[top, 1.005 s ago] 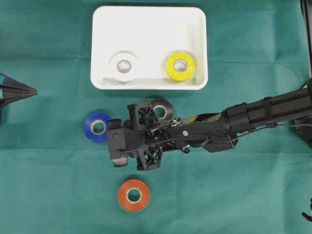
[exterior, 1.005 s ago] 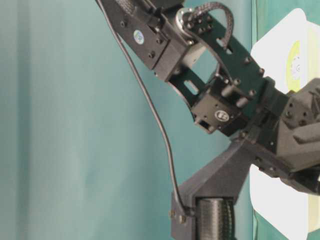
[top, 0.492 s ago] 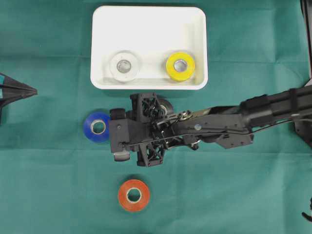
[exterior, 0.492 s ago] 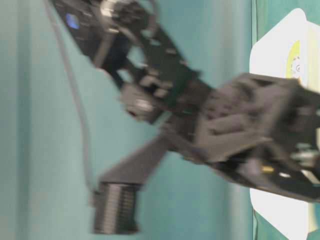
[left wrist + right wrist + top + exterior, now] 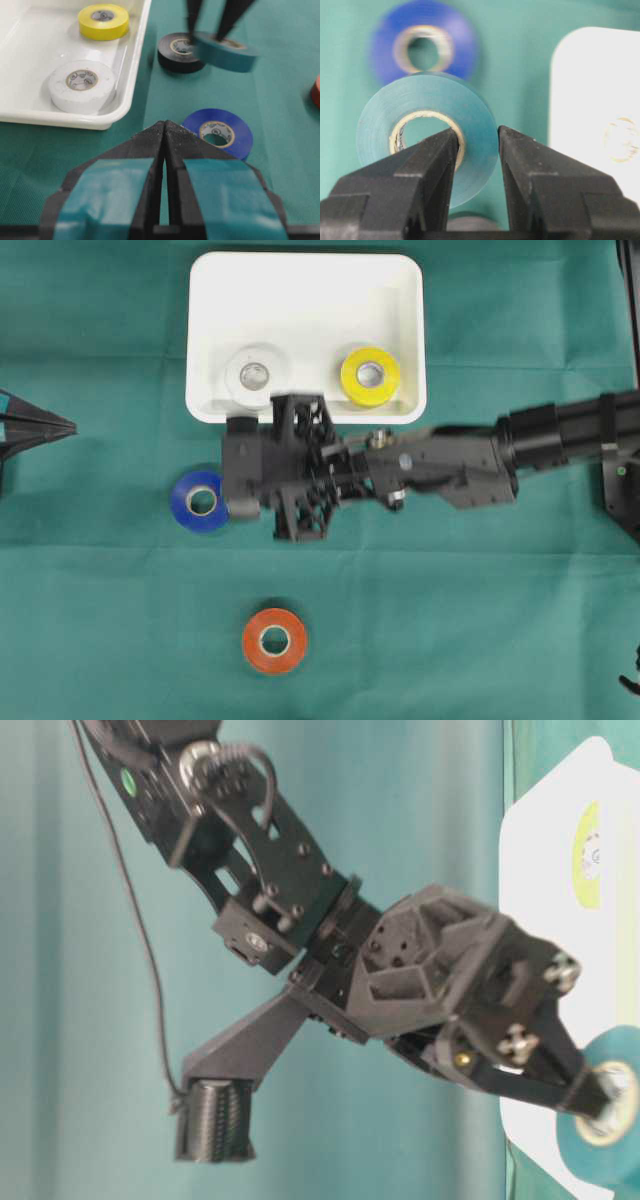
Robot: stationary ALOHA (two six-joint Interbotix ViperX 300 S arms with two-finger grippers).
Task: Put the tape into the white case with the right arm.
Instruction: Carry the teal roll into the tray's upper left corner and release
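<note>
So the teal tape roll (image 5: 427, 132) is pinched right at the tips of the right gripper (image 5: 476, 150), one finger through the core and the other on the outer edge, lifted off the green cloth (image 5: 450, 620). Below and just past the fingertips sits the blue roll (image 5: 422, 47), with a black roll (image 5: 179, 51) under the hand. The white case (image 5: 300, 300) is off to the gripper's side, holding a white roll (image 5: 254, 374) and a yellow roll (image 5: 370, 374). The left gripper (image 5: 165, 131) is parked with its fingers together, holding nothing.
</note>
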